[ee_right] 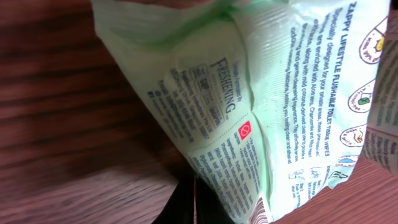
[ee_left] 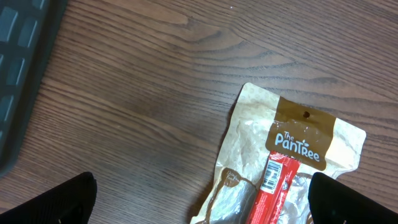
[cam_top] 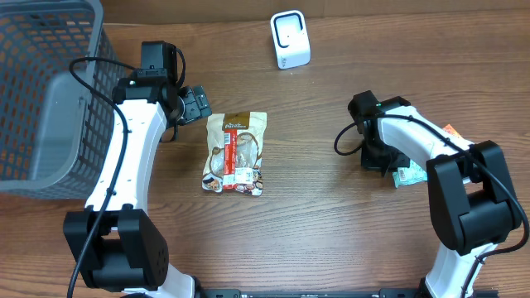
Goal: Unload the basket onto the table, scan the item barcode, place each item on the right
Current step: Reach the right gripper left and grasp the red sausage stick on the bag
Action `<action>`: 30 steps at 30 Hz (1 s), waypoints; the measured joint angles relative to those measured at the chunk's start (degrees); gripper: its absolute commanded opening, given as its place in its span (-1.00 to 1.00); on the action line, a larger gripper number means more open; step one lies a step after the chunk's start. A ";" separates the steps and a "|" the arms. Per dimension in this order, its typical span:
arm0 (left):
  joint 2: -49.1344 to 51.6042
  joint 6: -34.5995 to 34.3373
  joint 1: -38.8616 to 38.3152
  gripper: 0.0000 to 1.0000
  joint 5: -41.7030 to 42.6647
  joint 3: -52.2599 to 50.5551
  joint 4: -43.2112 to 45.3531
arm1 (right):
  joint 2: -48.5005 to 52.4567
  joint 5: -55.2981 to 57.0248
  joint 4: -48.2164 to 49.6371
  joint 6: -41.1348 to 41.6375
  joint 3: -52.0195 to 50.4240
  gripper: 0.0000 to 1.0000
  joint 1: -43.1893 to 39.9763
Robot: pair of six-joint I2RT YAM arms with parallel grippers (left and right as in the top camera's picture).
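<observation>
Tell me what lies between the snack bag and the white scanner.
Nothing. In the overhead view, the stretch from the snack bag to the white scanner is bare wooden table.

The overhead camera looks straight down from well above the table (cam_top: 315, 215), taking in both arms, the basket (cam_top: 41, 83) at the left and the scanner (cam_top: 290, 40) at the far edge. The left wrist camera faces down at the wood from nearer, its own fingertips (ee_left: 56, 199) dark in the lower corners. It shares the snack pouch (ee_left: 292, 155) with the overhead. The right wrist camera sits very close to the wipes pack (ee_right: 261, 106), which fills most of its frame.
</observation>
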 measured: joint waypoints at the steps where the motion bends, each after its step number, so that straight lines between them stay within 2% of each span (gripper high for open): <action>1: 0.00 0.00 0.00 0.99 0.00 -0.02 0.00 | 0.00 0.00 0.00 -0.57 0.00 -0.93 -0.13; 7: 0.00 0.00 0.00 0.99 0.00 -0.02 0.00 | 0.00 -2.14 -1.68 -2.71 1.01 -0.92 -0.04; 11: 0.00 0.00 0.00 1.00 0.00 -0.02 0.00 | -0.02 -11.04 -0.20 -4.02 4.22 -0.89 0.31; 15: 0.00 0.02 0.00 1.00 -0.02 -0.02 0.02 | -0.15 -30.77 11.13 -4.61 6.36 -0.65 1.31; 16: 0.00 0.02 0.00 1.00 0.00 -0.02 0.00 | -0.15 -36.68 16.37 -4.79 6.34 -0.52 1.66; 18: 0.00 0.00 0.00 0.99 0.00 -0.02 0.02 | -0.15 -45.44 23.78 -4.50 6.36 -0.37 3.04; 20: 0.00 0.02 0.00 1.00 0.00 0.00 0.00 | -0.17 -50.29 29.27 -2.80 6.36 -0.34 5.33; 24: 0.00 0.00 0.00 0.99 0.00 -0.02 0.02 | -0.22 -52.11 31.89 2.78 6.38 0.08 11.93; 30: 0.00 0.02 0.00 0.99 0.00 -0.02 0.00 | -0.22 -50.97 34.40 6.49 6.38 0.08 21.07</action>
